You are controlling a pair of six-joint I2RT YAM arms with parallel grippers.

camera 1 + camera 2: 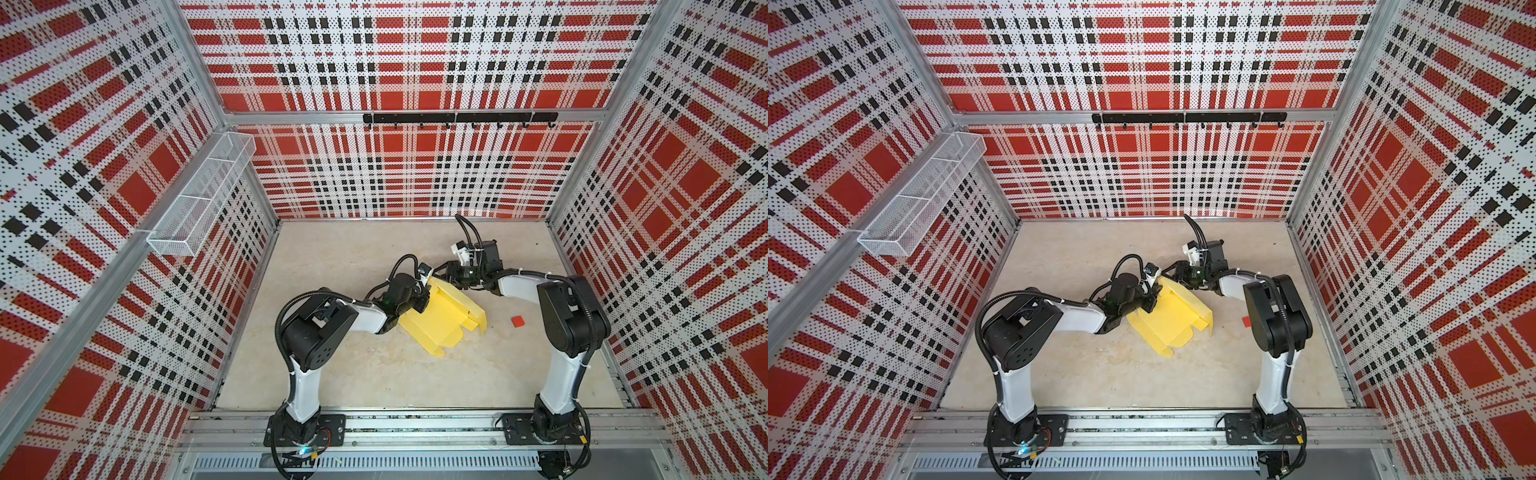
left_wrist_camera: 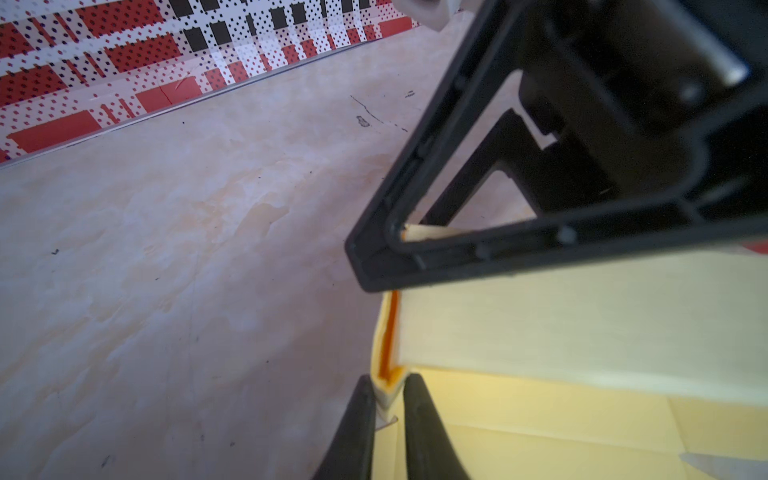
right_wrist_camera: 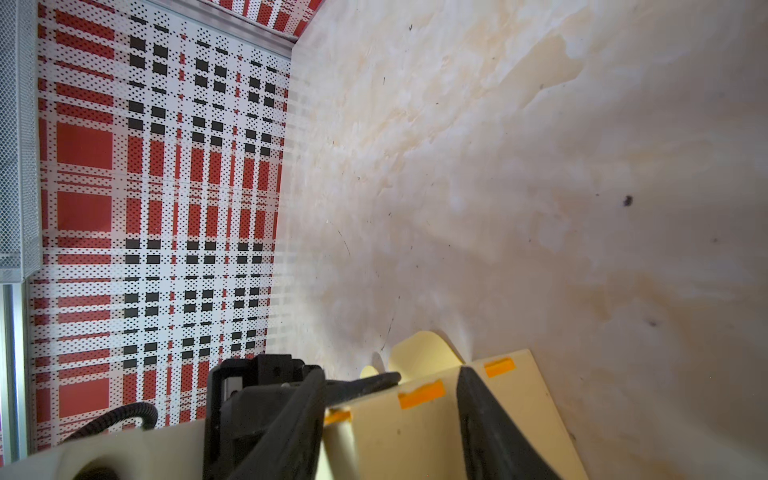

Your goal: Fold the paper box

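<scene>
Pinching paper box (image 2: 582,332) corner, left end effector (image 2: 388,380) narrow; right end effector (image 3: 430,374) astride its wall, jaws apart, contact unclear.

White arm links (image 1: 305,386), black joints (image 1: 571,316), corrugated cables (image 1: 279,324); black left gripper (image 2: 388,380)

Both top views are bright and evenly lit from above, with only faint, soft shadows on the table (image 1: 374,374) beneath the arms. The wide lens bows the plaid walls (image 1: 104,166) toward the edges. In the left wrist view the paper box (image 2: 582,324) washes out pale, its fold glows orange, and the left end effector (image 2: 387,390) is blurred. The right wrist view shows a broad grey shadow across the table, and its near foreground is out of focus.
</scene>
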